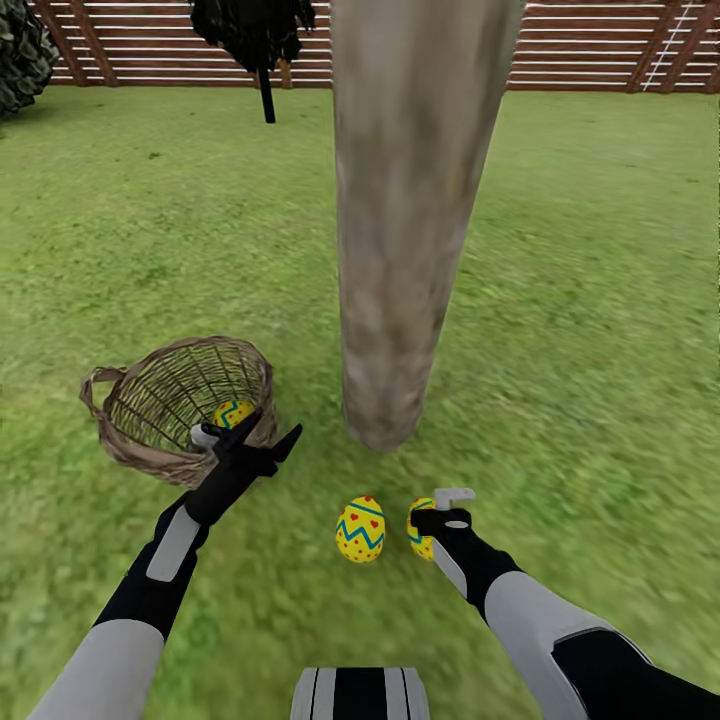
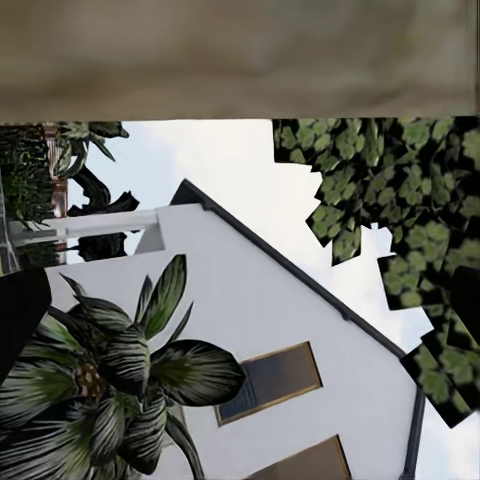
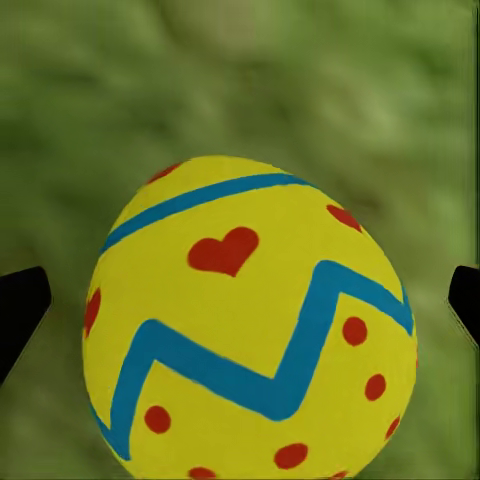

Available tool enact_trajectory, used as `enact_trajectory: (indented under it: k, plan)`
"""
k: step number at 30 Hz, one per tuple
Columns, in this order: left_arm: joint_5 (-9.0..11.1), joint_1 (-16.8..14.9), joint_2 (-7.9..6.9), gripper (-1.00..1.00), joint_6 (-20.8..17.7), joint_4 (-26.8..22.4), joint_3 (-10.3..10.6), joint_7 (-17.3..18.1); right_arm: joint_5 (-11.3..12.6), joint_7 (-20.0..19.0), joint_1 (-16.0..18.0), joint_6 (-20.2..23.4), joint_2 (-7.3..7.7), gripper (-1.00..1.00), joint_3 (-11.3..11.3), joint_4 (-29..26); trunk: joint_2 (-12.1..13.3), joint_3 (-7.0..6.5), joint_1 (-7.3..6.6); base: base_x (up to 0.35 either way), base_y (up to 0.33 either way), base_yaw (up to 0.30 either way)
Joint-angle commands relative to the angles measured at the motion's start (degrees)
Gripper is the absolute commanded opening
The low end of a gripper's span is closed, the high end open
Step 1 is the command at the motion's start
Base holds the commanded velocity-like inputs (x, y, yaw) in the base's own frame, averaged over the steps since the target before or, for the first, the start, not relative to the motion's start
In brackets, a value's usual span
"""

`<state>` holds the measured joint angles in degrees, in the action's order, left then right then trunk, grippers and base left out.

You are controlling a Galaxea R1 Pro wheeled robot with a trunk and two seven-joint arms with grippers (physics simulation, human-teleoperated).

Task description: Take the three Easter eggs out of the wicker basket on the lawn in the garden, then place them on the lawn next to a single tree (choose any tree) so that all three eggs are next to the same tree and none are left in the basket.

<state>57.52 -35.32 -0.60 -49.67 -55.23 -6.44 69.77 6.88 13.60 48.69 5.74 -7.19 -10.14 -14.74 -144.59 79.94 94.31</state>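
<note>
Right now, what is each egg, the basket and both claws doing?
Basket: standing upright on the grass, one egg inside.
Egg in basket: still to be taken out.
Middle egg: on the grass near the tree, free.
Right egg: between the open right claw fingers, on the grass.
Left claw: open, empty, at the basket's mouth.

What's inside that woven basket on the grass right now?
One Easter egg lies inside the wicker basket, near the rim closest to the robot. The left claw covers part of that egg and rim, so anything beneath it cannot be seen.
</note>
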Motion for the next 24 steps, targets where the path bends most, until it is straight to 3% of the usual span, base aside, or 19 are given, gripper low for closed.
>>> enact_trajectory:
  k: [1, 24]
  plan:
    - [0.22, -0.02, -0.01, 1.0, -0.43, 0.0, 0.02, 0.02, 0.6, 0.37, 0.0, 0.32, 0.04, 1.0, -0.46, -0.11, 0.0, -0.19, -0.03, 0.0, 0.0, 0.0]
    - [0.22, -0.02, -0.1, 1.0, -0.51, -0.62, 0.03, 0.02, 0.68, 0.33, 0.0, 0.64, 0.18, 1.0, -0.41, -0.1, 0.31, -5.29, -0.62, 0.0, 0.0, 0.0]
